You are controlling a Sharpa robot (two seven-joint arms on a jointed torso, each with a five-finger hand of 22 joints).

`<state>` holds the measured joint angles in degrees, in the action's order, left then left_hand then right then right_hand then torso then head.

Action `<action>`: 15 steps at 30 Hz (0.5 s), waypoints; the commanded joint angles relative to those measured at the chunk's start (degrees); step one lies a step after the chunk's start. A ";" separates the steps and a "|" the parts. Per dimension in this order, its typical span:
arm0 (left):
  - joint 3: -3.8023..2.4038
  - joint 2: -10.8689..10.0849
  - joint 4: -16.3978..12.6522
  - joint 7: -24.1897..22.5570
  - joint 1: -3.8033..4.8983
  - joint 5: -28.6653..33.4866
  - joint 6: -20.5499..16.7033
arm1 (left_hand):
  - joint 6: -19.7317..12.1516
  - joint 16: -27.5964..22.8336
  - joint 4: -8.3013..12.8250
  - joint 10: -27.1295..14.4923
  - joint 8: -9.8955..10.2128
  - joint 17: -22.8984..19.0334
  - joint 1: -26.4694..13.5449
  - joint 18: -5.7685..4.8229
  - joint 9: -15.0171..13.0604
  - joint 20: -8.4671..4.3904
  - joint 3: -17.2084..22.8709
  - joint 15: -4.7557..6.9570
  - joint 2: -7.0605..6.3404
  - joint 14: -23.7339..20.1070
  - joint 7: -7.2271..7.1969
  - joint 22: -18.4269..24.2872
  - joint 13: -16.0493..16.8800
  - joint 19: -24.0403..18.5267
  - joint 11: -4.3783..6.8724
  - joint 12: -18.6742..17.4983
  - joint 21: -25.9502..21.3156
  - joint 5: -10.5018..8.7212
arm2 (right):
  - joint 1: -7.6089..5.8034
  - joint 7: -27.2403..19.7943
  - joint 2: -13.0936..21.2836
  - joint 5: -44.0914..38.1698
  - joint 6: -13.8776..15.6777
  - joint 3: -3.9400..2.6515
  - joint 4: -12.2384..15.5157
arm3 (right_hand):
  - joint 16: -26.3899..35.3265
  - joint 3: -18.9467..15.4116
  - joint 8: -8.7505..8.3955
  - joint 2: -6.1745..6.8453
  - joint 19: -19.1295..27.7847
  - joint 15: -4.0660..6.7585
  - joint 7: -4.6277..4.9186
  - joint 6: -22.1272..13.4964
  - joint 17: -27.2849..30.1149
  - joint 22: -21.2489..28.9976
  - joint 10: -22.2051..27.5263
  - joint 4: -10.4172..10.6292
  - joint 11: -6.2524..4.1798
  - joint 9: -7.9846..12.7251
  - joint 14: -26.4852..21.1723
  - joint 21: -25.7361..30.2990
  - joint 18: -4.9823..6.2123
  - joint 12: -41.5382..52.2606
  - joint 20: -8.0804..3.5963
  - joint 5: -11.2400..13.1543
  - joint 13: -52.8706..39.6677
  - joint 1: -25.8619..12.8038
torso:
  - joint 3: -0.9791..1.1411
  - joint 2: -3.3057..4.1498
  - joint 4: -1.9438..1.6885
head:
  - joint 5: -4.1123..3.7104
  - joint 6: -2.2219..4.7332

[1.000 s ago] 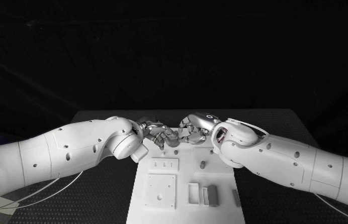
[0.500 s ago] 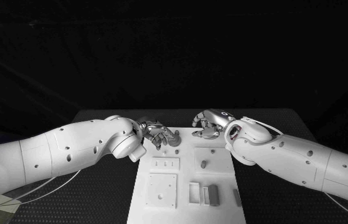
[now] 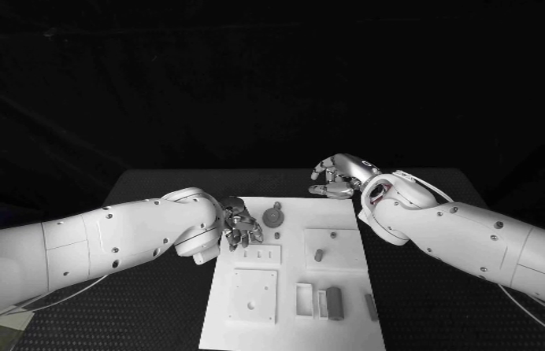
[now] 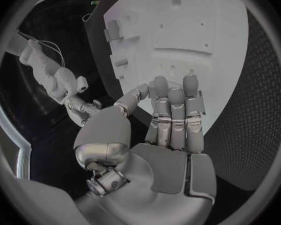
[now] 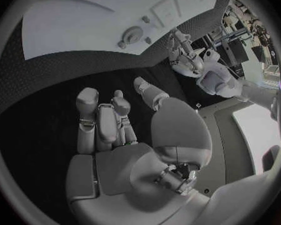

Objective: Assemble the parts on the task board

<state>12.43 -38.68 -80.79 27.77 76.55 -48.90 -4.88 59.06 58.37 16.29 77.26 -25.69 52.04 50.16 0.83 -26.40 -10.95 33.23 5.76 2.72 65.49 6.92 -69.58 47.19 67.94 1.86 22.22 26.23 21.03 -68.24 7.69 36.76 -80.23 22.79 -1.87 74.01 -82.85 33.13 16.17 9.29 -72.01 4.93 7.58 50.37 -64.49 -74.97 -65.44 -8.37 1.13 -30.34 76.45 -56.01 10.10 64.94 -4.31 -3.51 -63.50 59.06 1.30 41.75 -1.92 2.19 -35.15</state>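
Right hand (image 5: 109, 120) over the black table (image 5: 59, 80)
Its fingers are loosely curled, empty; the board (image 5: 84, 25) with a round part (image 5: 133, 35) lies beyond.

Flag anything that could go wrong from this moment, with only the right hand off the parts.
The left hand hangs with a small grey part in its fingers at the task board's left edge, close to the round grey part; a careless sweep might knock it. The right hand is over the black table beyond the board's far corner, so returning it could brush the small upright peg.
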 commanded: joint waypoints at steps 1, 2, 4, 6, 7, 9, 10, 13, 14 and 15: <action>0.32 0.44 0.22 4.01 -0.06 -6.02 2.02 | 3.66 0.86 -0.09 -0.74 -1.89 -0.37 -0.35 0.58 -10.87 -0.97 0.39 0.77 0.43 -0.55 -4.19 -0.61 0.23 0.54 0.41 0.87 0.33 0.51 | 0.04 -0.98 -0.06 2.63 1.23 0.02 -0.02 | 0.24 -0.07 -0.27 0.02 -0.14 0.10 0.13 0.29 -0.07 -0.63 0.35 0.33 0.05 -0.02 -0.38 0.20 4.90 -0.33 -0.37 -0.06 0.07 -0.33 | -0.08 0.06 -0.04 | -0.04 -0.37; 0.47 0.54 0.30 4.20 -0.14 -6.09 2.08 | 3.72 1.19 -0.13 -0.76 -1.98 -0.53 -0.48 0.58 -11.19 -1.04 0.39 0.86 0.42 -0.56 -4.25 -0.83 0.31 0.64 0.46 1.21 0.42 0.53 | 0.04 -0.99 -0.10 2.70 1.21 0.02 -0.01 | 0.24 -0.07 -0.27 0.02 -0.14 0.10 0.13 0.28 -0.06 -0.63 0.35 0.34 0.05 -0.02 -0.39 0.20 4.90 -0.33 -0.37 -0.06 0.07 -0.33 | -0.05 0.07 0.01 | -0.04 -0.44; 0.65 0.69 0.42 4.35 -0.25 -6.10 2.09 | 3.92 1.95 -0.16 -0.71 -2.20 -0.84 -0.68 0.60 -11.87 -1.22 0.42 1.07 0.37 -0.47 -4.43 -1.30 0.47 0.95 0.64 1.96 0.65 0.55 | 0.04 -1.01 -0.15 2.75 1.12 0.02 0.03 | 0.26 -0.08 -0.28 0.00 -0.14 0.10 0.13 0.27 -0.01 -0.64 0.35 0.34 0.05 -0.02 -0.41 0.21 4.90 -0.33 -0.38 -0.06 0.07 -0.32 | -0.03 0.08 0.03 | -0.03 -0.54; 0.73 0.89 0.53 4.46 -0.38 -6.51 2.08 | 3.93 2.20 -0.16 -0.76 -2.24 -1.00 -0.75 0.60 -12.11 -1.27 0.45 1.14 0.37 -0.50 -4.46 -1.47 0.51 1.00 0.68 2.22 0.69 0.61 | 0.04 -1.00 -0.15 2.77 0.95 0.02 0.05 | 0.26 -0.08 -0.29 -0.01 -0.14 0.10 0.13 0.26 -0.01 -0.64 0.35 0.34 0.05 -0.02 -0.41 0.21 4.90 -0.33 -0.38 -0.06 0.07 -0.31 | -0.05 0.08 0.01 | -0.06 -0.69; 0.76 0.96 0.57 4.54 -0.44 -6.84 1.91 | 3.95 2.31 -0.15 -0.78 -2.25 -1.07 -0.78 0.59 -12.22 -1.30 0.47 1.16 0.37 -0.52 -4.48 -1.54 0.52 1.01 0.70 2.33 0.70 0.65 | 0.04 -1.00 -0.16 2.78 0.95 0.02 0.07 | 0.26 -0.08 -0.29 -0.03 -0.14 0.10 0.13 0.26 0.00 -0.64 0.35 0.34 0.05 -0.02 -0.41 0.21 4.90 -0.33 -0.38 -0.06 0.07 -0.31 | -0.07 0.08 -0.03 | -0.09 -0.74; 0.78 1.09 0.63 4.57 -0.53 -7.44 1.88 | 4.18 2.83 -0.21 -0.67 -2.41 -1.29 -0.96 0.60 -12.65 -1.42 0.46 1.31 0.31 -0.40 -4.63 -1.83 0.60 1.26 0.84 2.84 0.83 0.71 | 0.04 -1.02 -0.17 2.78 0.95 0.02 0.14 | 0.27 -0.08 -0.30 -0.06 -0.14 0.10 0.13 0.25 0.01 -0.64 0.35 0.34 0.06 -0.02 -0.42 0.21 4.90 -0.33 -0.39 -0.06 0.08 -0.29 | -0.09 0.08 -0.07 | -0.12 -0.87; 0.78 1.15 0.66 4.62 -0.58 -7.58 1.74 | 4.29 3.08 -0.22 -0.61 -2.49 -1.39 -1.02 0.61 -12.85 -1.49 0.46 1.38 0.26 -0.34 -4.70 -1.97 0.64 1.41 0.90 3.09 0.92 0.71 | 0.04 -1.03 -0.18 2.79 0.94 0.02 0.17 | 0.27 -0.08 -0.30 -0.08 -0.14 0.09 0.13 0.25 0.00 -0.64 0.35 0.34 0.05 -0.02 -0.42 0.22 4.90 -0.33 -0.39 -0.06 0.08 -0.28 | -0.09 0.07 -0.09 | -0.13 -0.95; 0.80 1.42 0.97 4.80 -0.72 -8.05 0.99 | 4.47 3.65 -0.25 -0.55 -2.64 -1.67 -1.18 0.61 -13.30 -1.64 0.47 1.58 0.18 -0.24 -4.84 -2.30 0.72 1.68 1.05 3.67 1.05 0.72 | 0.04 -1.05 -0.23 2.83 0.78 0.02 0.28 | 0.27 -0.08 -0.31 -0.10 -0.14 0.09 0.13 0.24 0.01 -0.65 0.35 0.33 0.05 -0.02 -0.42 0.22 4.90 -0.33 -0.40 -0.06 0.08 -0.26 | -0.07 0.07 -0.08 | -0.19 -1.14; 0.81 1.53 1.10 4.85 -0.74 -8.37 0.75 | 4.49 3.75 -0.26 -0.56 -2.66 -1.74 -1.20 0.61 -13.39 -1.67 0.48 1.62 0.18 -0.24 -4.86 -2.36 0.72 1.72 1.07 3.77 1.07 0.73 | 0.04 -1.05 -0.24 2.84 0.78 0.02 0.29 | 0.27 -0.08 -0.31 -0.12 -0.14 0.09 0.13 0.24 0.01 -0.65 0.35 0.33 0.05 -0.02 -0.42 0.22 4.90 -0.33 -0.40 -0.06 0.08 -0.25 | -0.06 0.08 -0.09 | -0.22 -1.14; 0.82 1.64 1.22 4.88 -0.74 -8.57 0.78 | 4.49 3.81 -0.25 -0.58 -2.67 -1.80 -1.21 0.61 -13.45 -1.69 0.50 1.65 0.17 -0.24 -4.87 -2.40 0.73 1.74 1.08 3.83 1.08 0.76 | 0.04 -1.06 -0.27 2.84 0.78 0.02 0.28 | 0.29 -0.08 -0.31 -0.14 -0.13 0.09 0.13 0.24 0.07 -0.65 0.35 0.33 0.05 -0.03 -0.46 0.22 4.90 -0.33 -0.40 -0.06 0.08 -0.25 | -0.06 0.09 -0.08 | -0.22 -1.11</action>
<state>13.27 -37.27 -79.63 31.82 75.81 -55.24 -3.97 58.67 61.86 16.20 76.58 -26.47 50.28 49.05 0.82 -26.49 -12.01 33.31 6.93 2.63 65.46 6.33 -71.93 47.84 69.20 2.55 25.80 27.12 21.52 -68.21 7.27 36.56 -77.79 23.42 -1.83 74.19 -82.86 33.13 16.17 9.29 -72.27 4.91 7.47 50.29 -64.49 -74.97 -65.45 -8.37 1.13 -30.33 76.47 -56.01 10.10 64.95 -4.38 -3.51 -63.50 59.06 1.21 41.82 -1.98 2.01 -36.20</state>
